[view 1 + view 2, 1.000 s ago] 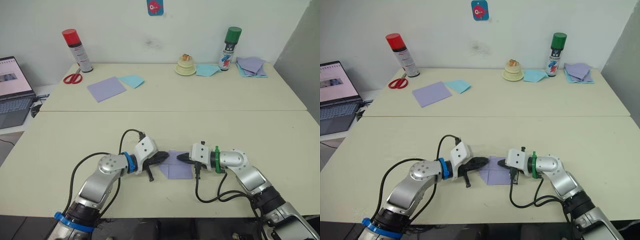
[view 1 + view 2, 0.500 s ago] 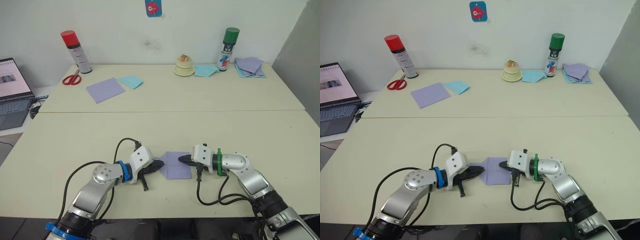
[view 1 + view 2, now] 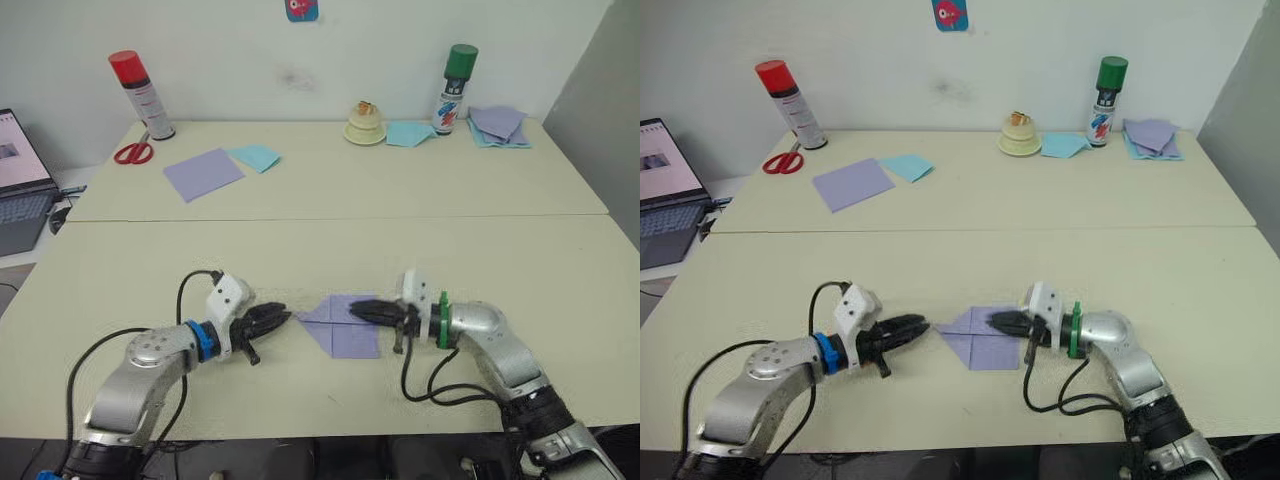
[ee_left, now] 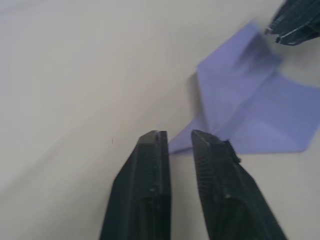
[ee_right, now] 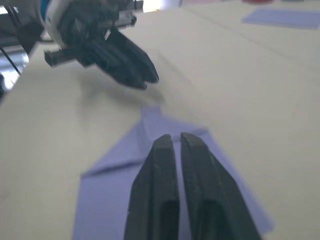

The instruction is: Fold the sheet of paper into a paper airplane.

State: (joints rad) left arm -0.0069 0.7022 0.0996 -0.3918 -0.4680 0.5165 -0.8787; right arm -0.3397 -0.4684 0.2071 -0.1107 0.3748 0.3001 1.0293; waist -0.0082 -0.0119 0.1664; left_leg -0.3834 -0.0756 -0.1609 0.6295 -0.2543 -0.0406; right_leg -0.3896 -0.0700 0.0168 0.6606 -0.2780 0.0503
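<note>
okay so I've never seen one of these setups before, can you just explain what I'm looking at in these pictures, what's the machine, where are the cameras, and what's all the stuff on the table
This is a humanoid robot with two arms, each ending in a gripper with two black fingers. Two pictures come from cameras on its head, looking down over a cream table. The other two come from cameras on each wrist, looking along that gripper's fingers.

In front of it lies the sheet of paper, lavender, creased and partly folded to a point. The right gripper rests over the sheet with its fingers nearly together, holding nothing. The left gripper sits just off the sheet's point, fingers slightly apart.

At the back stand a red-capped spray can and a green-capped spray can, with red scissors, flat lavender and blue sheets, a small cream object and a paper stack. A laptop sits at the left.
</note>
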